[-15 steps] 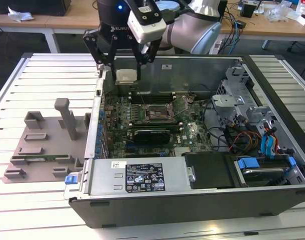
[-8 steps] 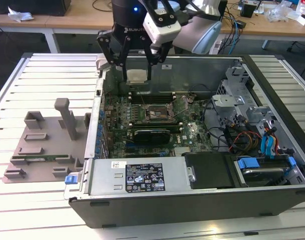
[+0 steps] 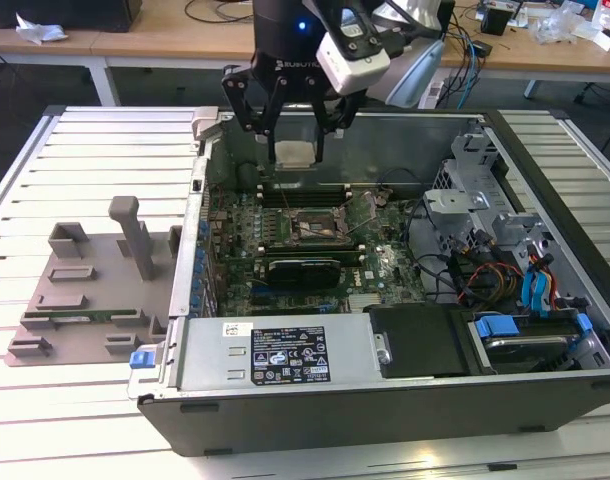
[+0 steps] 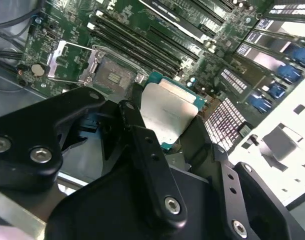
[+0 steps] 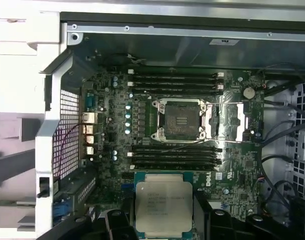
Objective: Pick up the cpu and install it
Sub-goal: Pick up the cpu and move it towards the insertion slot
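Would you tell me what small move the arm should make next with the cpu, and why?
Probably carry it sideways until it is centred over the open socket. The gripper holds the cpu above the case, and in the first wrist view it sits beside the socket, not over it.

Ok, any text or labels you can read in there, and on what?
None can be quoted with confidence.
cpu lid, held in the gripper: printed lines, too blurred.
label on the power supply: too small.
Lettering on the gripper body: blurred.
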You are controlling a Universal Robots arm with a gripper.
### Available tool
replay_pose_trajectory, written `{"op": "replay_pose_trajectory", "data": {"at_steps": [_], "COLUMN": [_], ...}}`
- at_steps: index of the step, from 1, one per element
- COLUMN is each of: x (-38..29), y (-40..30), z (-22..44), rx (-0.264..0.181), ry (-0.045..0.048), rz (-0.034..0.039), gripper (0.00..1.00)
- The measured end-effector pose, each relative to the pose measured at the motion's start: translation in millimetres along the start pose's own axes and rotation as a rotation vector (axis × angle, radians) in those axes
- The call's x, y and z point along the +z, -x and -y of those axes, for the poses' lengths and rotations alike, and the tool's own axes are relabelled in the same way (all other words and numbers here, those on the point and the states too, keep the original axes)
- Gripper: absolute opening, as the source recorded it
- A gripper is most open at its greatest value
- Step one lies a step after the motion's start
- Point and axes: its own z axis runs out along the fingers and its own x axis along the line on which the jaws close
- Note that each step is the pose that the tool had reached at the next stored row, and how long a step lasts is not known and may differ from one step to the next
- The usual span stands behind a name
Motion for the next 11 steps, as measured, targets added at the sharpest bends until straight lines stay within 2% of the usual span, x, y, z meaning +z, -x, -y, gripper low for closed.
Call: {"op": "replay_pose_trajectory", "data": {"at_steps": [8,11], "x": [7.3,11.1], "y": [15.9,24.0], "z": [-1.7,-2.3], "rx": [0.0,0.0], "ry": [0.0,0.0001], "rz": [-0.0011,-0.0012], "gripper": [0.55,0.55]}}
